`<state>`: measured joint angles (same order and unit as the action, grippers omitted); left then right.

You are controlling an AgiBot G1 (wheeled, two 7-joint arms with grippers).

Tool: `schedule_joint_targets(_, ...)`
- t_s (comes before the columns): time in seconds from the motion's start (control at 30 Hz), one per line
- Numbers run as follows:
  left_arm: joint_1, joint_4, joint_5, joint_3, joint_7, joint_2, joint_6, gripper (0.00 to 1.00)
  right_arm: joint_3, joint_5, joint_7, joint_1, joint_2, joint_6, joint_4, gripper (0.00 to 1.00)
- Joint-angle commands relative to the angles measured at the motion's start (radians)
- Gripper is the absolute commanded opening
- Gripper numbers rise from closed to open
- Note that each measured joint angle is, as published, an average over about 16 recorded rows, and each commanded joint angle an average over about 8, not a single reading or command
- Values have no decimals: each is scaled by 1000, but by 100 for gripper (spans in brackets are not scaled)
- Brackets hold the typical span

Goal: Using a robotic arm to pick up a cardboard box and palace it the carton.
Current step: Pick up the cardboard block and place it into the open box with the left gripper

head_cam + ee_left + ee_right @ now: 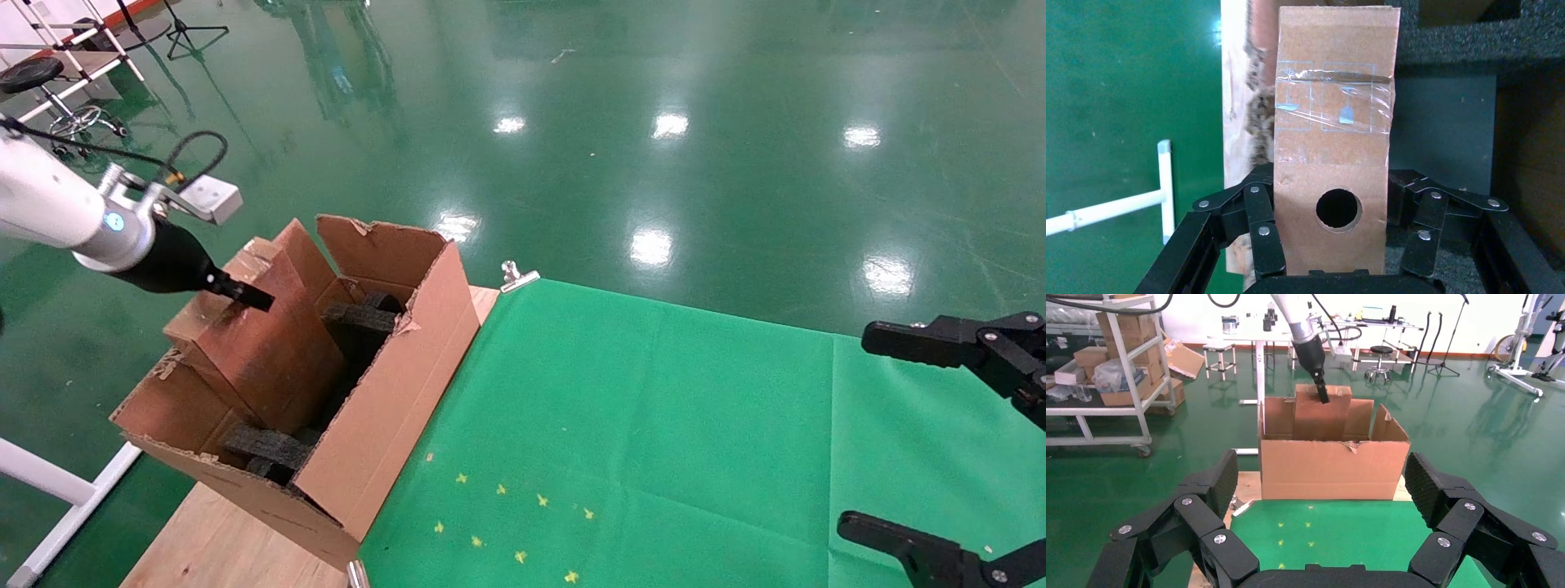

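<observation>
The slim cardboard box [270, 351] stands upright inside the carton [392, 392], its top above the torn rim. My left gripper [245, 296], on the white arm, is shut on the box's top end. In the left wrist view the fingers [1260, 208] press both sides of the box [1333, 153], near its round hole and clear tape. Black foam blocks [359, 318] sit inside the carton beside the box. My right gripper [854, 429] is open and empty over the green cloth at the far right. Its wrist view shows the carton [1333, 468] and the box [1321, 419] ahead of its open gripper [1321, 471].
A green cloth [654, 425] with small yellow marks [507, 523] covers the table right of the carton. A metal clip [515, 276] holds its far corner. Bare wood [212, 547] shows at the table's near left. A white frame [49, 490] stands on the floor at the left.
</observation>
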<state>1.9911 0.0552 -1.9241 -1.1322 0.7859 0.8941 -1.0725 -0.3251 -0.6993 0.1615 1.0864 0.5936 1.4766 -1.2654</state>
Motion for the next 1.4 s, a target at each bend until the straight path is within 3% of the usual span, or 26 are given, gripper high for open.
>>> schedule_joint_targets(0.03,-14,-13,0,0,8,10,12,0,0,0,0,0,0,0,0,100)
schedule_joint_targets(0.67,-184,-65,9,6,56,57,165,0,0,0,0,0,0,0,0,100)
schedule_joint_targets(0.87,-242,-63,8,5,77,66,261,2,-1,0,0,0,0,0,0,100)
schedule_joint_targets(1.13,-294,-58,15,10,86,70,367,100,-1,1,0,0,0,-1,0,100)
schedule_joint_targets(1.4,-294,-55,17,11,86,70,374,100,-1,1,0,0,0,-1,0,100)
